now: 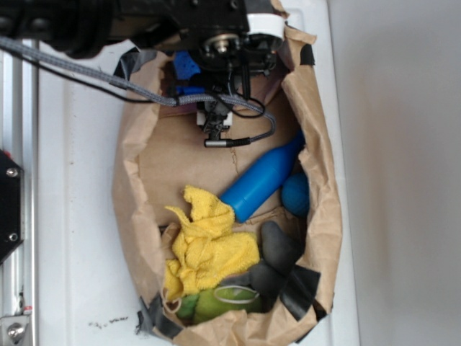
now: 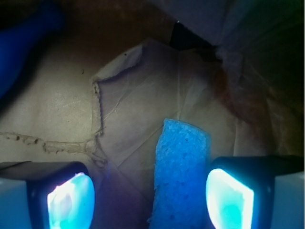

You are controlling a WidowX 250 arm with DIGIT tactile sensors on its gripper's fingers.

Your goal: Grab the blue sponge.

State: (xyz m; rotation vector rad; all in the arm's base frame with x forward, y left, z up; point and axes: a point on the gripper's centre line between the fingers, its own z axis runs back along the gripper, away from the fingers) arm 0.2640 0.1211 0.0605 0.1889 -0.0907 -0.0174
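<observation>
The blue sponge (image 2: 181, 171) is a speckled foam block standing on the brown paper floor of the bag. It runs up from the bottom edge of the wrist view, between my gripper's (image 2: 150, 198) two glowing pads, close to the right pad (image 2: 228, 200) and far from the left one. The gripper is open, and neither pad visibly presses the sponge. Seen from the exterior camera, my gripper (image 1: 220, 72) hangs over the top end of the bag. Only a corner of the sponge (image 1: 186, 66) shows at its left; the rest is hidden under the arm.
A crumpled brown paper bag (image 1: 130, 187) walls everything in. A glossy blue bottle (image 1: 259, 180) lies diagonally mid-bag with a blue ball (image 1: 295, 194) at its right. A yellow cloth (image 1: 209, 245), a dark grey object (image 1: 277, 252) and a green object (image 1: 223, 303) fill the lower end.
</observation>
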